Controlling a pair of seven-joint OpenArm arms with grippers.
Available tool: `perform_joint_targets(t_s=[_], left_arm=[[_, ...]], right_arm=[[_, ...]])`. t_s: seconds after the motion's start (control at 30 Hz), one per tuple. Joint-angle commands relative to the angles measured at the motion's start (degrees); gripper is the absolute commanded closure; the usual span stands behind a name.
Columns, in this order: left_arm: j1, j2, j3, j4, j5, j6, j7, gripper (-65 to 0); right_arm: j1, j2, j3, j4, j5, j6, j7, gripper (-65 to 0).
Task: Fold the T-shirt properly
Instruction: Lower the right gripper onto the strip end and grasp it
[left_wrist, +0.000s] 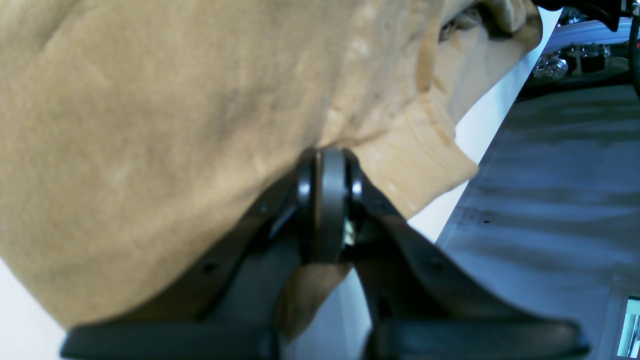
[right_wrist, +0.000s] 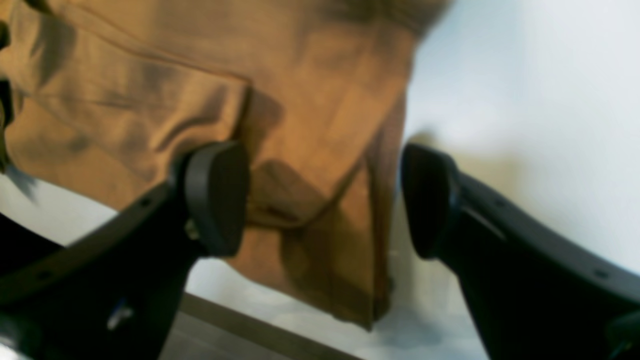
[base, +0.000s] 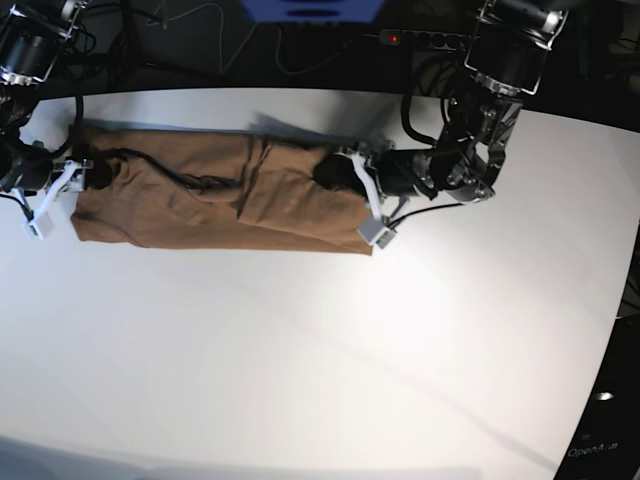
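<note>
Can see the T-shirt laid out on the white table as a long, low, crumpled band, with raised folds towards the robot's left end. Pinching cloth of the T-shirt with the left gripper, fingers pressed together near its robot-left end (thin fabric, barely a sliver showing between the fingers). Holding the right gripper spread wide at the opposite end of the T-shirt, with one finger over the cloth and the other beyond its edge, over the table (not gripping anything, by the look of it). Can make out loose folds of the T-shirt between those spread fingers, but cannot tell whether either finger is touching it.
</note>
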Motion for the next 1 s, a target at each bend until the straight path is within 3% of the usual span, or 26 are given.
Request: perform_joint_targets(t_s=[0.0, 0.1, 0.2, 0.47, 0.67, 0.97], left_arm=[[0.1, -1.0, -0.1, -0.4, 5.7, 2.8, 2.6, -2.7], [0.0, -1.0, -0.1, -0.4, 5.7, 2.9, 2.6, -2.7], [-0.1, -1.0, -0.1, -0.4, 5.7, 2.9, 2.6, -2.7], [-0.2, -0.7, -0.1, -0.4, 5.6, 3.0, 2.6, -2.7], [-0.2, -0.7, -0.1, -0.4, 5.6, 3.0, 2.6, -2.7], [-0.3, -0.6, -0.1, -0.4, 5.6, 3.0, 2.6, -2.7]], right_arm=[[0.6, 1.5, 0.3, 0.7, 0.6, 0.1, 0.4, -46.4], [0.6, 1.2, 0.3, 0.7, 0.6, 0.1, 0.2, -45.0], [0.6, 1.0, 0.4, 0.7, 0.6, 0.1, 0.4, -39.0], [1.5, 0.2, 0.3, 0.7, 0.6, 0.1, -0.1, -6.5], [1.7, 0.7, -1.4, 0.8, 0.6, 0.1, 0.3, -3.2], [2.8, 4.1, -5.6, 4.0, 0.6, 0.1, 4.2, -0.7]])
